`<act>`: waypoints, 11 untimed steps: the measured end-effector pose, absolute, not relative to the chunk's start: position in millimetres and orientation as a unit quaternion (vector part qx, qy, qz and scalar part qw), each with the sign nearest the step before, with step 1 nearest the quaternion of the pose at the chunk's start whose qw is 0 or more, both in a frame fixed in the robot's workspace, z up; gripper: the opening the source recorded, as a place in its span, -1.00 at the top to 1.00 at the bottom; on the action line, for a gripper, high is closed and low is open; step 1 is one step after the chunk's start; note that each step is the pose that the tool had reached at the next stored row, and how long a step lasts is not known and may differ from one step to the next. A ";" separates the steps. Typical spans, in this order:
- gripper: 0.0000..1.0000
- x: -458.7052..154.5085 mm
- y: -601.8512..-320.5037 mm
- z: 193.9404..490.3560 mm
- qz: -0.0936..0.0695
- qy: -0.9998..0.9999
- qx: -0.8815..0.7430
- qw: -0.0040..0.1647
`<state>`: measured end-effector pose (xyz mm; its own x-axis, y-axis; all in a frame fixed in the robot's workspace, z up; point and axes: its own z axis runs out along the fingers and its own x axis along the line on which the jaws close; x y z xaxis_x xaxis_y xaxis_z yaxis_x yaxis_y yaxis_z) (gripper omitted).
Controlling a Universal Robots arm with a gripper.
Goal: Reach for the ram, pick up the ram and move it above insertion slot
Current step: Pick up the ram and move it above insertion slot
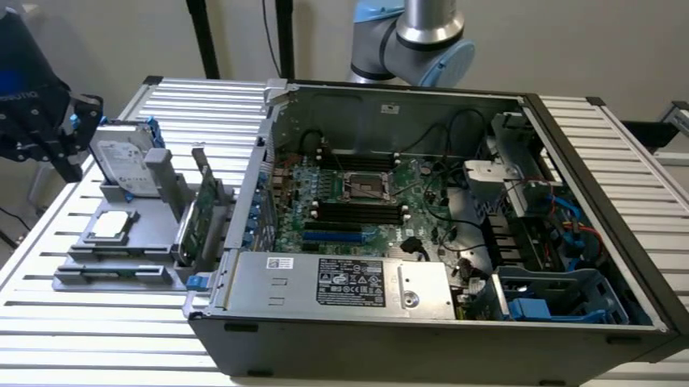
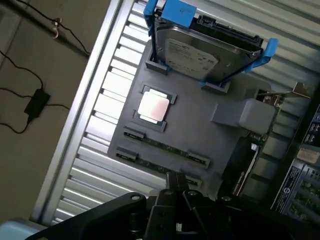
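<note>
At the exterior view's left, the gripper [image 1: 60, 153] is hanging beside the grey holder [image 1: 119, 242], and its dark body is showing the white letters "OBOTIQ", the start of the word being cut off. In the wrist view the gripper [image 2: 177, 187] is hovering over the holder's near edge with its fingers pressed together and nothing between them. By my reading the reach is only partly made, and the pickup and the carry are not yet done. The ram [image 2: 150, 165] is sitting on edge in a slot of the holder, well below the fingertips, with a second thin green stick [image 2: 167, 149] lying in the slot beside it. Further along the holder, a square processor chip [image 2: 152, 106] is lying flat, a hard drive [image 2: 200, 52] is leaning upright with a label too fine to read, and an expansion card [image 1: 199, 218] is standing at the holder's far side. To the right, the open computer case [image 1: 603, 242] is exposing the black insertion slots [image 1: 361, 211], which are sitting empty. The power supply [image 1: 334, 282] is carrying a printed label that I cannot make out.
</note>
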<state>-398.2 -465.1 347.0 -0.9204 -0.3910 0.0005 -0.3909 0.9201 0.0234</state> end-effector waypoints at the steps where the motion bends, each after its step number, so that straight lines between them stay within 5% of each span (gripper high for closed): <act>1: 0.79 -398.2 -465.1 347.0 -0.011 -0.978 0.208 0.003; 11: 0.79 -398.2 -465.1 347.0 -0.011 -0.955 0.296 0.004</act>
